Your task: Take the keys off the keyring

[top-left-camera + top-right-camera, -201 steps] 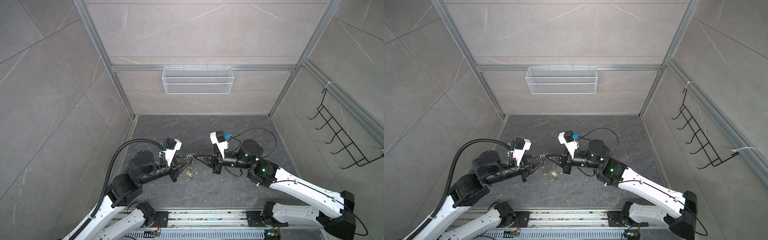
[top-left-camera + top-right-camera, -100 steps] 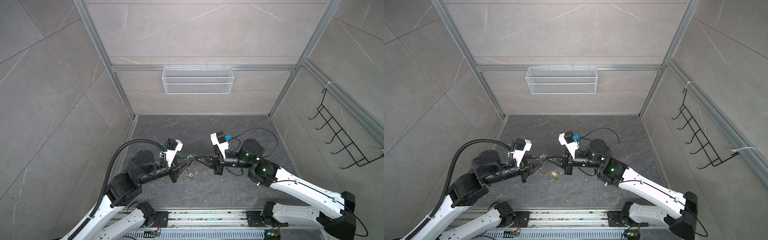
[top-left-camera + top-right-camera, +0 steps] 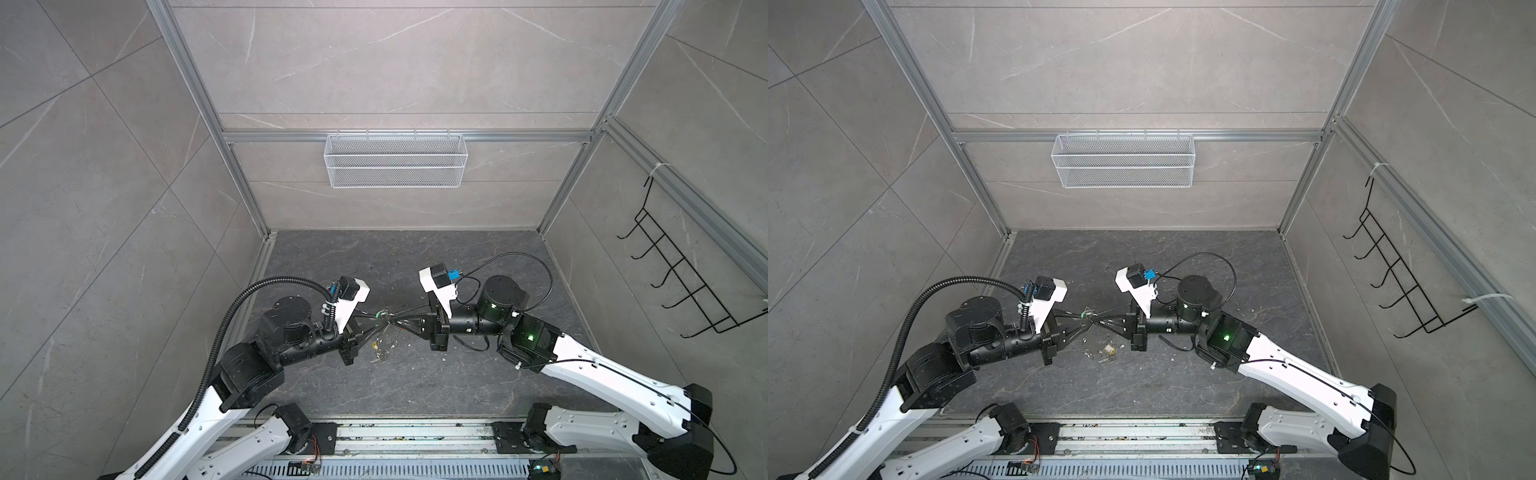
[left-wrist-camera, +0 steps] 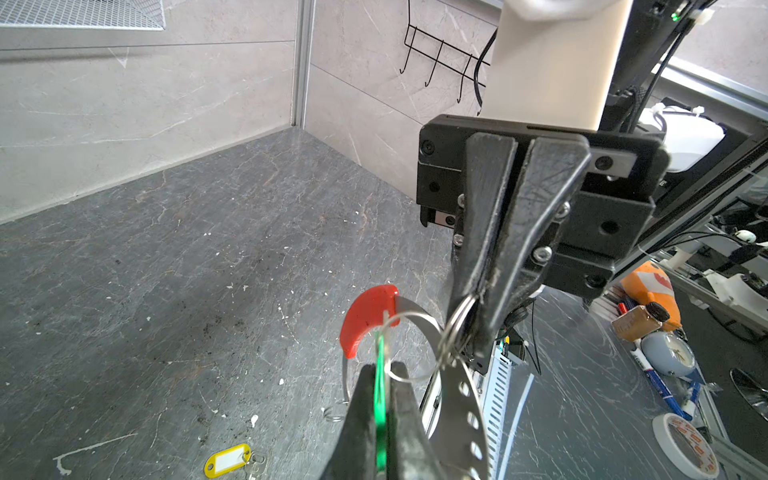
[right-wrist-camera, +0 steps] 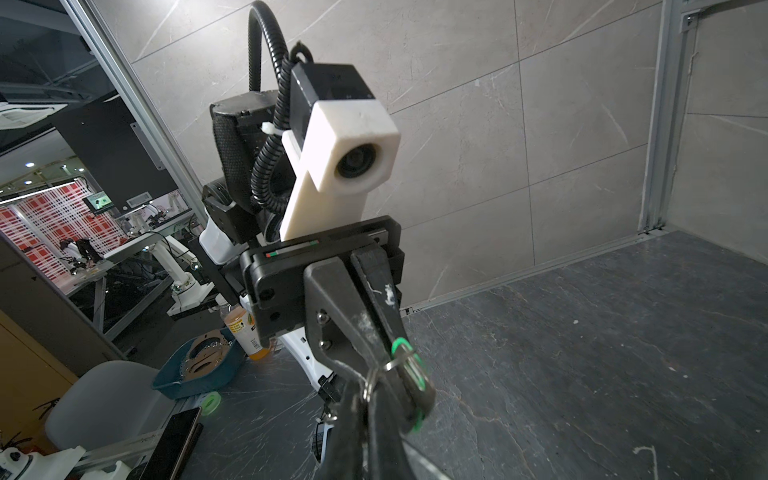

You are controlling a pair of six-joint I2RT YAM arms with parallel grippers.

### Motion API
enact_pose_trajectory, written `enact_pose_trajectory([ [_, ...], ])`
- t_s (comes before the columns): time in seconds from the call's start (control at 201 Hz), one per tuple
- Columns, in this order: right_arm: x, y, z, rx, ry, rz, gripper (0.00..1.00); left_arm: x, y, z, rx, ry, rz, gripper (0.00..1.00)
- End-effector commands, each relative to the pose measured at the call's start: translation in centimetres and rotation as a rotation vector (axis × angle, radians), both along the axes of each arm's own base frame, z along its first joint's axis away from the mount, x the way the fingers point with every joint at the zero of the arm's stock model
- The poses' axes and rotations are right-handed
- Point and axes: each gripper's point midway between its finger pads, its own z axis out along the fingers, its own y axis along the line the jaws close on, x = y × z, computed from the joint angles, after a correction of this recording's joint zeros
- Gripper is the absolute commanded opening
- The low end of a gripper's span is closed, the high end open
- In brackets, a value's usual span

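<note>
Small silver key with yellow oblong plastic tag lies loose on the dark grey stone-look worktop, well apart from the hoop: one off. The green oblong plastic tag is not yet free; its thin split ring loops the grey metal keyring with red curved plastic sleeve, which hangs above the worktop between the arms. Left claw is clamped on the green tag. Right claw is pinched together, seemingly on the keyring's metal. Judged about half done.

Left tool and right tool face tip to tip mid-floor; the floor behind them lies open.
</note>
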Motion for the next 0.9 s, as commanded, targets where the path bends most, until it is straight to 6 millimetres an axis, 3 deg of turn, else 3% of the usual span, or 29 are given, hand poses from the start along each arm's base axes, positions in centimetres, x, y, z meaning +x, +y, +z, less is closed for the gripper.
enact_pose_trajectory([
  [0.0,-5.5,-1.1,2.2,0.029,-0.054,0.234,0.00,3.8,1.8,1.8,0.004,-0.075,0.214,0.00],
  [0.354,-5.0,-0.7,0.0,-0.074,-0.031,0.208,0.00,3.5,2.5,3.9,0.016,-0.123,0.219,0.00],
  [0.891,-2.4,0.7,-5.4,-0.301,0.050,0.112,0.00,2.8,2.2,6.1,0.061,-0.138,0.163,0.00],
])
